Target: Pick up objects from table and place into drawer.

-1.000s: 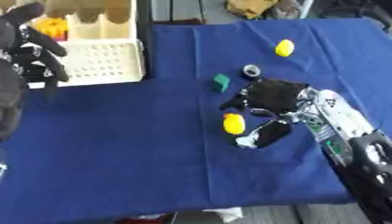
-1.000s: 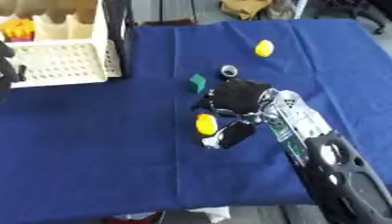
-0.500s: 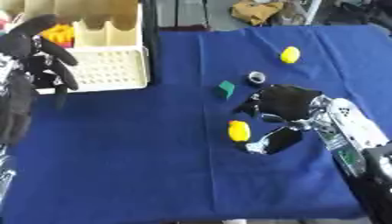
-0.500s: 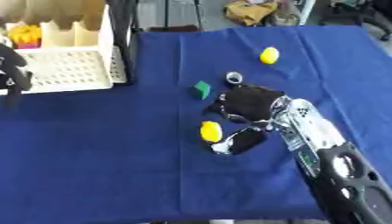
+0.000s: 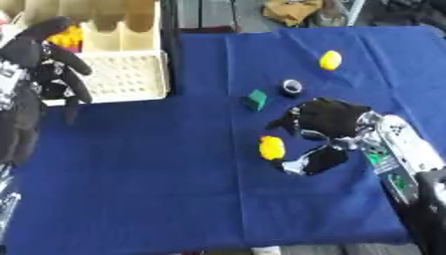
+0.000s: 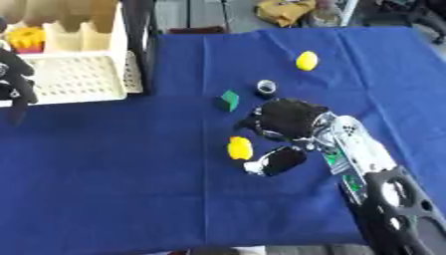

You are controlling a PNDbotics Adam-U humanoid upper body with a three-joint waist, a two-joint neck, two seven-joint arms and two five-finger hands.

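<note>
We see a table [image 5: 157,189] draped in blue cloth. At 10 o'clock sits a cream perforated drawer tray [image 5: 118,74]. Near centre lie a green block [image 5: 255,99], a small dark ring [image 5: 292,87] and a yellow piece [image 5: 272,147]; another yellow piece [image 5: 330,60] rests toward 1 o'clock.
</note>
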